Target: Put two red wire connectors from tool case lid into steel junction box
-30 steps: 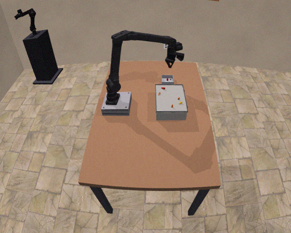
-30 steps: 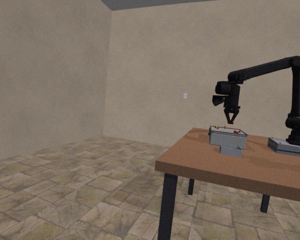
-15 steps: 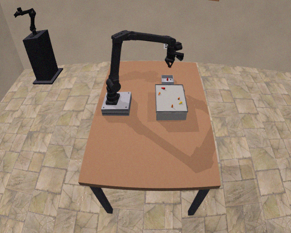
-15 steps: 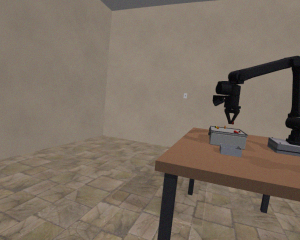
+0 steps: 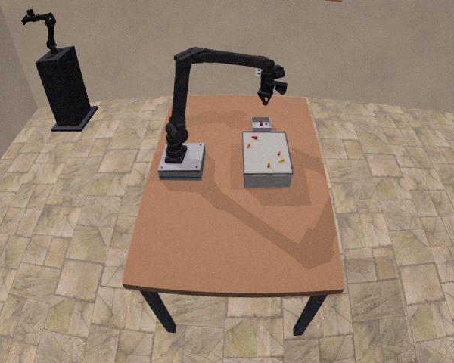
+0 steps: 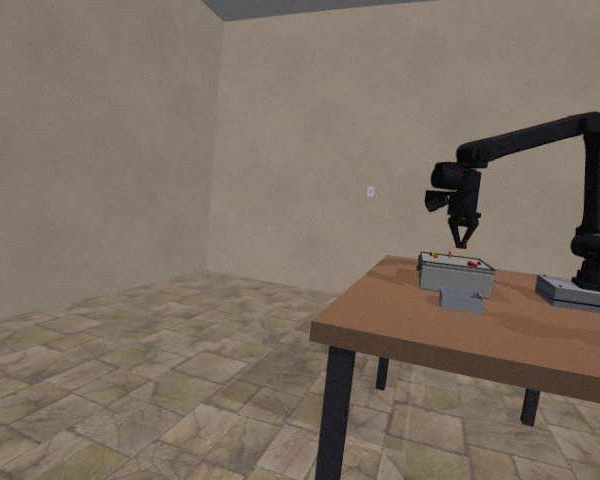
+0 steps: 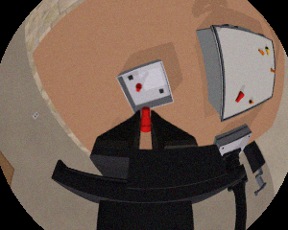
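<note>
My gripper is shut on a red wire connector. It hangs in the air well above the table, near the steel junction box. One red connector is inside the box; the box wall hides it in the exterior view. The grey tool case stands beside the box. Another red connector lies on its pale lid.
Orange connectors and a yellow connector also lie on the lid. The arm's base plate stands left of the case in the top view. A second arm stands on a black pedestal away from the table.
</note>
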`<state>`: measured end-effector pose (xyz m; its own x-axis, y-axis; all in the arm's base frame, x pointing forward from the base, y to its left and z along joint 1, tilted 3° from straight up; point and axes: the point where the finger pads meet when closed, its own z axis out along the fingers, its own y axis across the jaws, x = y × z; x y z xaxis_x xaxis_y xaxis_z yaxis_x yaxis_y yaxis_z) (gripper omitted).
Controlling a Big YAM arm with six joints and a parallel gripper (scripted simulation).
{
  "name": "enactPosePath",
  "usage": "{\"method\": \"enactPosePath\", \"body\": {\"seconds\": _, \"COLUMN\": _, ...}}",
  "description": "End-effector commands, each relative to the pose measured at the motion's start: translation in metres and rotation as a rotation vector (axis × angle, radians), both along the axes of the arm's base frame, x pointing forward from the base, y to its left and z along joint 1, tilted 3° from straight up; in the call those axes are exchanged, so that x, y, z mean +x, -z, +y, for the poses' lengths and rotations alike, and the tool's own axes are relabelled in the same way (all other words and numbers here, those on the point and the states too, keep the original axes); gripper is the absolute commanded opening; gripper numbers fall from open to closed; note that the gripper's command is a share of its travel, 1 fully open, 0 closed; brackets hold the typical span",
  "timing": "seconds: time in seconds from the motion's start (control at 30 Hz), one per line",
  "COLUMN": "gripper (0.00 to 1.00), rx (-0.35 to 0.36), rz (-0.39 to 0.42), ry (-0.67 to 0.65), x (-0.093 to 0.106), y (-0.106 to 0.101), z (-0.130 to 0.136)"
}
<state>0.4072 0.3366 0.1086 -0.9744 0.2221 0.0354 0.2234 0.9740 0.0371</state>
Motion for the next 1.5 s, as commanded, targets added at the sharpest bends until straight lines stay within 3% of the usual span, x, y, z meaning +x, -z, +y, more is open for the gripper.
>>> {"method": "enactPosePath", "body": {"seconds": 0.0, "gripper": 0.1, "rx": 0.016, "rz": -0.024, "ry": 0.023, "x": 0.013, "y": 0.0, "z": 0.004}}
{"method": "enactPosePath", "body": {"seconds": 0.27, "gripper": 0.1, "rx": 0.001, "rz": -0.007, "ry": 0.018, "x": 0.005, "y": 0.03, "z": 0.002}}
{"method": "enactPosePath", "body": {"seconds": 0.47, "gripper": 0.1, "rx": 0.011, "rz": -0.018, "ry": 0.015, "x": 0.003, "y": 0.035, "z": 0.004}}
{"method": "enactPosePath", "body": {"seconds": 0.83, "gripper": 0.1, "rx": -0.002, "rz": -0.002, "ry": 0.006, "x": -0.003, "y": 0.086, "z": 0.007}}
{"method": "enactPosePath", "body": {"seconds": 1.03, "gripper": 0.1, "rx": 0.02, "rz": -0.028, "ry": 0.011, "x": 0.005, "y": 0.086, "z": 0.012}}
{"method": "enactPosePath", "body": {"seconds": 1.3, "gripper": 0.1, "rx": 0.002, "rz": -0.007, "ry": 0.01, "x": -0.001, "y": 0.122, "z": 0.008}}
{"method": "enactPosePath", "body": {"seconds": 1.47, "gripper": 0.1, "rx": -0.001, "rz": -0.004, "ry": 0.009, "x": -0.003, "y": 0.13, "z": 0.009}}
